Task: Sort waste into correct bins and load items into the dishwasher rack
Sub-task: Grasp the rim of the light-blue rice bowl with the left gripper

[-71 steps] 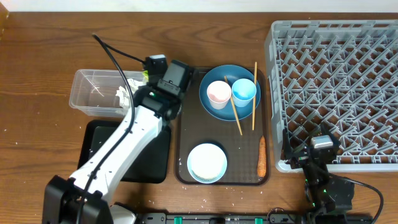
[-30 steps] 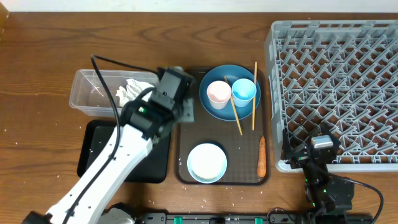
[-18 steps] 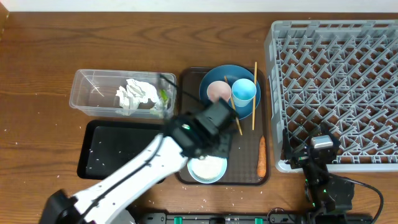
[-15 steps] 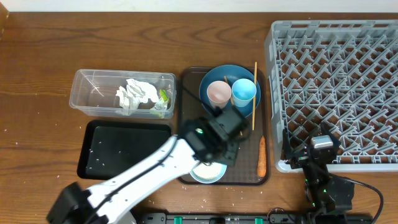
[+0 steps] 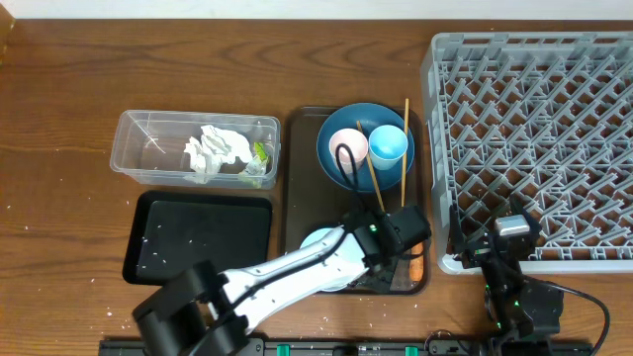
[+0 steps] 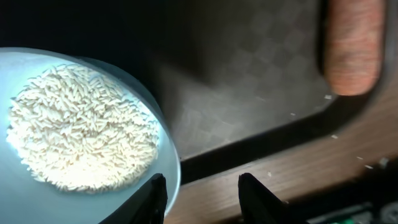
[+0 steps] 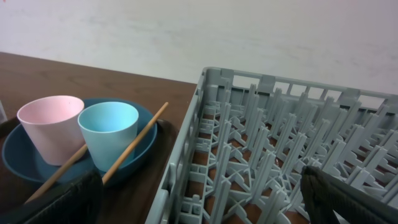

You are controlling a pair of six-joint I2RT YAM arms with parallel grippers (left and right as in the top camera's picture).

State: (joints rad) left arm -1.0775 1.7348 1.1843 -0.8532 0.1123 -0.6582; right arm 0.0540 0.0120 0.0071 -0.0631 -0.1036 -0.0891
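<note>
left tool [image 6: 208,198] apart, empty, above tray [image 6: 249,106] front edge, between bowl [image 6: 144,99] of rice [image 6: 81,130] and carrot [image 6: 351,46] | right tool [image 7: 199,186] wide apart, empty, at rack [image 7: 267,143] corner | napkin [image 5: 218,150] in tub [image 5: 138,148] | cups [image 5: 347,146], chopsticks [image 5: 404,148] on plate [image 5: 368,114]

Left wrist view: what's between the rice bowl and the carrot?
Nothing but bare tray floor lies between the bowl and the carrot, as the left wrist view shows.

Left arm [image 5: 287,272] has chunky white shells with black joints, left claw [image 6: 204,196] is black too — a thin black cable [image 5: 338,163] loops off it. Right arm [image 5: 516,297] is all black, with a small grey cap.
</note>
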